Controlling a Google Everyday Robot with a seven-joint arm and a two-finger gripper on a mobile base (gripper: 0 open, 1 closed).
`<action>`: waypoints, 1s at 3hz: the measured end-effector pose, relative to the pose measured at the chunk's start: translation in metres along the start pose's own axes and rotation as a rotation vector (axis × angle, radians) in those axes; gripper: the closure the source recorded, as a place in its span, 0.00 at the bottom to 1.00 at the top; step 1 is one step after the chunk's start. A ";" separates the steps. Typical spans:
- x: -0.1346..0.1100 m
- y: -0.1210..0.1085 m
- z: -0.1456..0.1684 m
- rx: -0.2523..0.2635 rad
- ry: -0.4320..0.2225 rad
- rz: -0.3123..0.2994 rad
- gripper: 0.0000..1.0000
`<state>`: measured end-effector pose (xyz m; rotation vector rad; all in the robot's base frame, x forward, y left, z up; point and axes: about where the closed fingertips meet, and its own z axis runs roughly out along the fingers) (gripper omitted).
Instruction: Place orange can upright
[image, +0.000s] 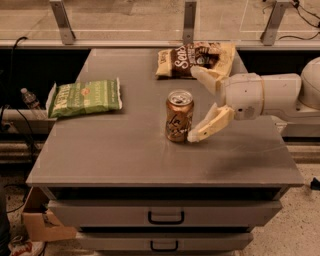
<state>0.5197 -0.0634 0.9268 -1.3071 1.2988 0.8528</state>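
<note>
An orange can (179, 116) stands upright near the middle of a grey table (125, 155), silver top and pull tab facing up, its long axis vertical. The robot's single gripper (197, 105) reaches in from the right, level with the can. Its two pale fingers are spread wide and hold nothing: the can sits just to the left of the fingertips, at the mouth of the opening, not between them. The nearer, lower fingertip (194, 135) lies just beside the can's base, and it cannot be told whether they touch. The can already looks placed, so the task seems close to done. The next move likely calls for drawing back to the right without brushing it. The can's dark and white markings cannot be read. A brown snack bag (192, 59) behind the gripper shows white lettering starting "Sen", the rest unclear. A green bag (85, 97) lies well apart at the left, its print unreadable.
</note>
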 end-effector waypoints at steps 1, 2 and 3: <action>0.010 0.003 -0.032 0.055 0.101 0.022 0.00; 0.027 0.007 -0.061 0.112 0.231 0.055 0.00; 0.030 0.007 -0.064 0.118 0.248 0.058 0.00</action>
